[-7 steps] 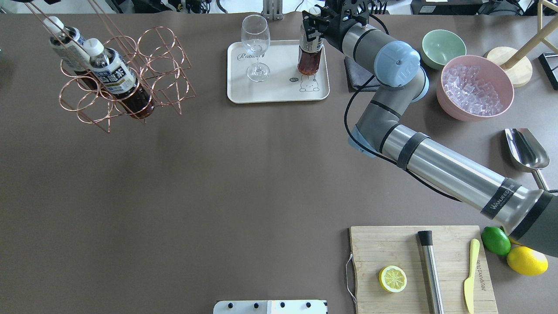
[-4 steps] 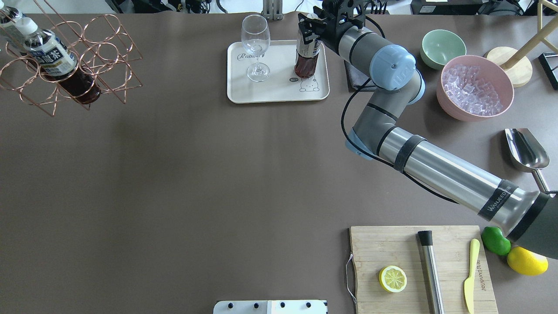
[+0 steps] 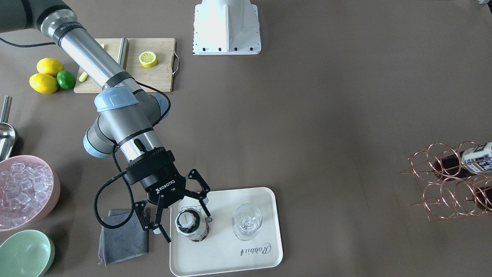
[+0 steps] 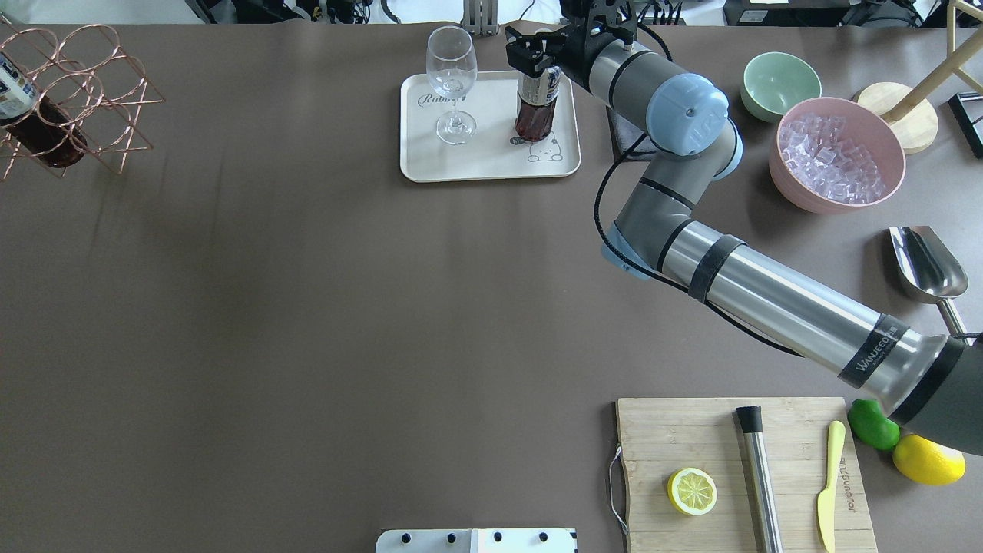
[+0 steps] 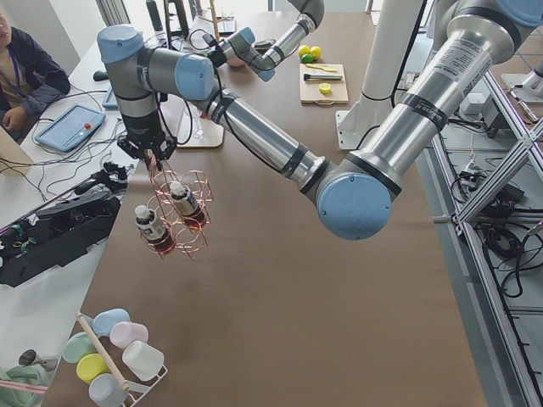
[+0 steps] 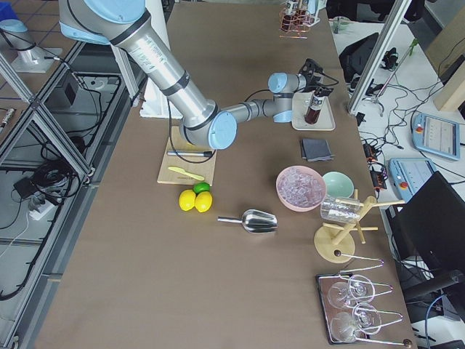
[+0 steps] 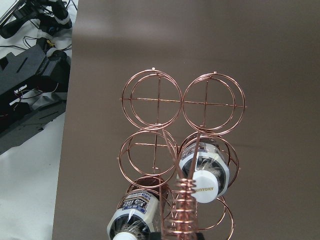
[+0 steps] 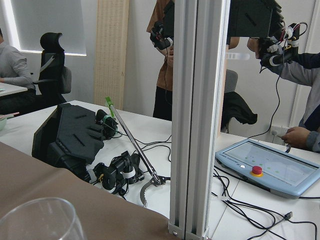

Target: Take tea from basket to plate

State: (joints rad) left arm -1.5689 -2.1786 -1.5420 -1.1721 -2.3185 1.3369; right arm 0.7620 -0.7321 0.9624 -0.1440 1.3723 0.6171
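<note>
One tea bottle [image 3: 192,227] stands upright on the cream plate [image 3: 230,261], next to a stemmed glass [image 3: 247,221]. My right gripper [image 3: 188,227] is open, with one finger on each side of that bottle's top. In the overhead view the right gripper [image 4: 537,52] is above the bottle [image 4: 534,115] on the plate [image 4: 484,157]. My left gripper [image 5: 155,153] is shut on the handle of the copper wire basket [image 4: 77,84] and holds it in the air. Two tea bottles [image 7: 202,172] lie in the basket.
A grey cloth [image 4: 626,127] lies right of the plate. A green bowl [image 4: 776,84], a pink bowl of ice [image 4: 837,153] and a metal scoop [image 4: 925,265] are at the right. A cutting board [image 4: 737,430] with a lemon half, a muddler and a knife is near the robot.
My right gripper has set the tilted bottle upright on the plate and opened. My left gripper has carried the basket further left and toward the far edge.
</note>
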